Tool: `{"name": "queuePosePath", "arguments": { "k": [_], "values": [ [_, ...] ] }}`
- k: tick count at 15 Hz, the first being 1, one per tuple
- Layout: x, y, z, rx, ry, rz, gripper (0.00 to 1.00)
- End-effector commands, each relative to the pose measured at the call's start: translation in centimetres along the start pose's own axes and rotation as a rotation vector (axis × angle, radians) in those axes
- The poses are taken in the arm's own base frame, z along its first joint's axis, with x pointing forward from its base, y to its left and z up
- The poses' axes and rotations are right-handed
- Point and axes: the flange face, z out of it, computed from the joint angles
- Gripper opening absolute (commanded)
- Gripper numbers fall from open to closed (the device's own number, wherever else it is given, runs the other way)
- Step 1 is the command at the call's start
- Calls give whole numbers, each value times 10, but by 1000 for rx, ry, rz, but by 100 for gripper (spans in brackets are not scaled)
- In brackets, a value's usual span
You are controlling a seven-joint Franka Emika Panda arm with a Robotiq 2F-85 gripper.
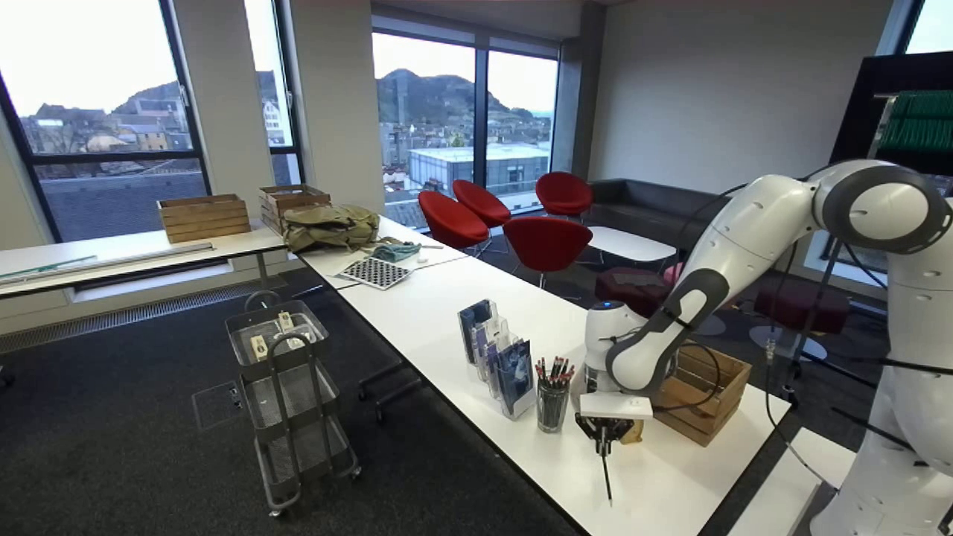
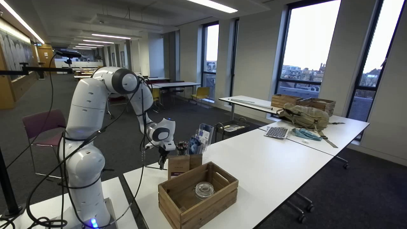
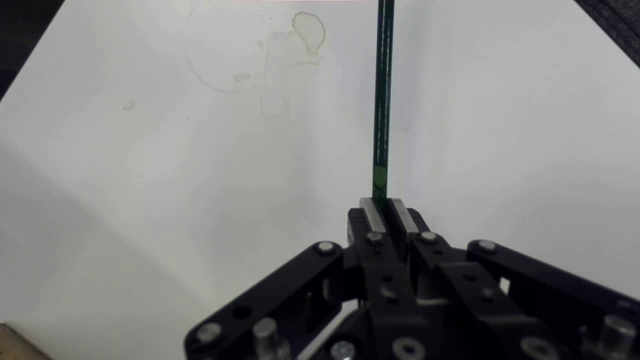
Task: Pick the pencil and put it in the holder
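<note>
The thin dark-green pencil [image 3: 383, 100] is held near one end, almost upright, by narrowed black fingers [image 3: 372, 215], pointed away from the dark cylindrical cup [image 1: 552, 409].

Tall windows [image 1: 447, 134] in pale walls [image 1: 677, 89] show a hill [image 1: 406, 91]; red chairs [image 1: 547, 243] and a dark sofa [image 1: 644, 205] stand on dark carpet [image 1: 134, 447]. Strip lights [image 2: 111, 36] glow along the ceiling [image 2: 60, 19].

No readable text, labels or signs.
</note>
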Motion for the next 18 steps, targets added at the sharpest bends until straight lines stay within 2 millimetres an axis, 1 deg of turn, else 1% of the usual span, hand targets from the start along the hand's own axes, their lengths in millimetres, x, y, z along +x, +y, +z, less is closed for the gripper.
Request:
{"name": "queuePosePath", "arguments": {
  "k": [1,3,8,10,14,16,18],
  "values": [
    [-12,12,-36,-9,-23,-19,2],
    [-20,13,-52,-33,-23,-28,2],
    [-45,14,-108,-50,94,-60,2],
    [-55,15,-132,-45,180,-67,2],
    [-80,17,-181,-3,418,-31,2],
    [-89,17,-196,18,521,6,2],
    [-97,17,-205,43,616,54,2]
  ]
}}
